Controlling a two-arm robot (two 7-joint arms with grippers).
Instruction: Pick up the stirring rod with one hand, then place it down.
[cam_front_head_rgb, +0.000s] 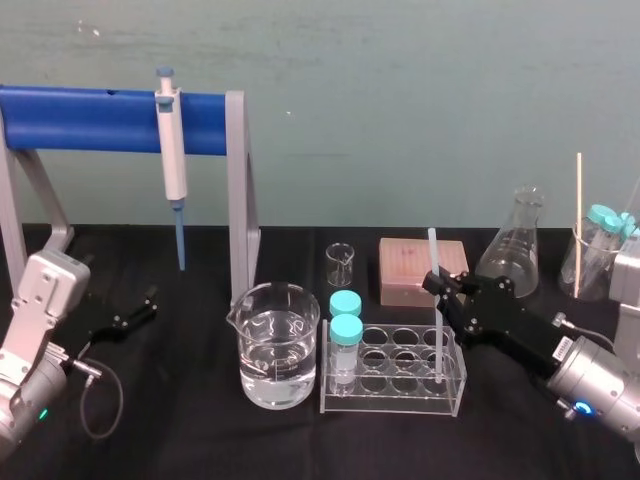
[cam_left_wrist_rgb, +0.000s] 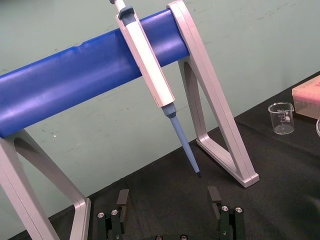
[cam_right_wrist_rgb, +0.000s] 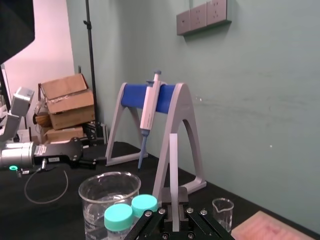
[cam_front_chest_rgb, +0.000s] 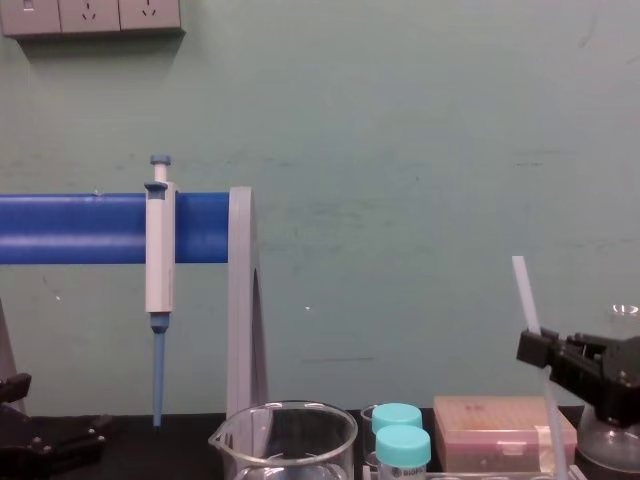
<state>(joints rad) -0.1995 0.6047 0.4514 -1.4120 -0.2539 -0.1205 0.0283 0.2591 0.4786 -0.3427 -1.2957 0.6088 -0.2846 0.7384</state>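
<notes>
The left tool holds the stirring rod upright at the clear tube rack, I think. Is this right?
Not quite: it is the right tool that holds the stirring rod upright at the clear tube rack, as the head view shows. The left tool sits open on the far left, holding nothing.

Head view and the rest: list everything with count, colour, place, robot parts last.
Table: one, black, under everything.
Stand: one, blue bar on grey legs, back left.
Pipette: one, white with blue tip, hanging on the stand's bar.
Large beaker: one, clear, holding water, front centre.
Rack: one, clear, right of the large beaker.
Small beaker: one, clear, behind the rack.
Vials: two, teal caps, in the rack's left end.
Box: one, pinkish, behind the rack.
Flask: one, clear, back right.
Far beaker: one, clear, far right, holding teal-capped tubes.
Stirring rod: one, translucent white, upright over the rack's right end.
Left gripper: one, black, open, low at left.
Right gripper: one, black, fingers shut on the stirring rod.
</notes>
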